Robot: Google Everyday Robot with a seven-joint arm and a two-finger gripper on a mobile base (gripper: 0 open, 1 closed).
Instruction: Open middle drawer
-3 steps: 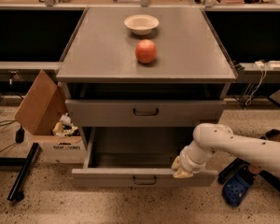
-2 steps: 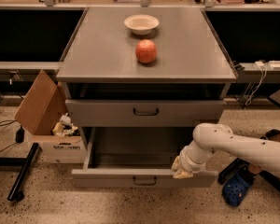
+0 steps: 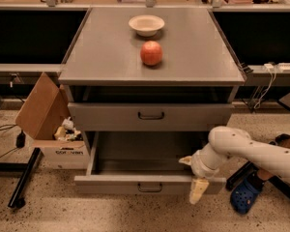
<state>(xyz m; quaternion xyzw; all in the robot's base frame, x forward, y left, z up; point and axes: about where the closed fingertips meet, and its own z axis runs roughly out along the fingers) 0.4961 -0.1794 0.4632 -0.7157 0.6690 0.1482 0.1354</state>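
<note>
Floor of speckled stone (image 3: 135,216) lay nearest, with a blue clog (image 3: 243,197) at the right and a black bar (image 3: 24,178) at the left. Just beyond, a white robot arm (image 3: 261,151) reached in from the right. Its pincer (image 3: 197,183) was at the right end of the middle drawer (image 3: 130,183), well to the side of the drawer's small dark loop handle (image 3: 150,188). The pincer was wide open. The middle drawer stood pulled well out of the grey cabinet, low down, with its inner floor showing. Above and behind it, the upper drawer (image 3: 111,116) appeared slightly out under the counter (image 3: 106,57). An open cardboard box (image 3: 43,115) stood beside the cabinet on the left. On the counter a red apple (image 3: 151,53) rested near the middle, with a pale bowl (image 3: 146,25) behind it and apart from it. The job looked close to done. The main risk seemed to be pulling further: the drawer could hit the end of its runners and jolt the cabinet, setting the apple rolling. With the pincer off-centre, more force there might also skew the drawer and jam it
</note>
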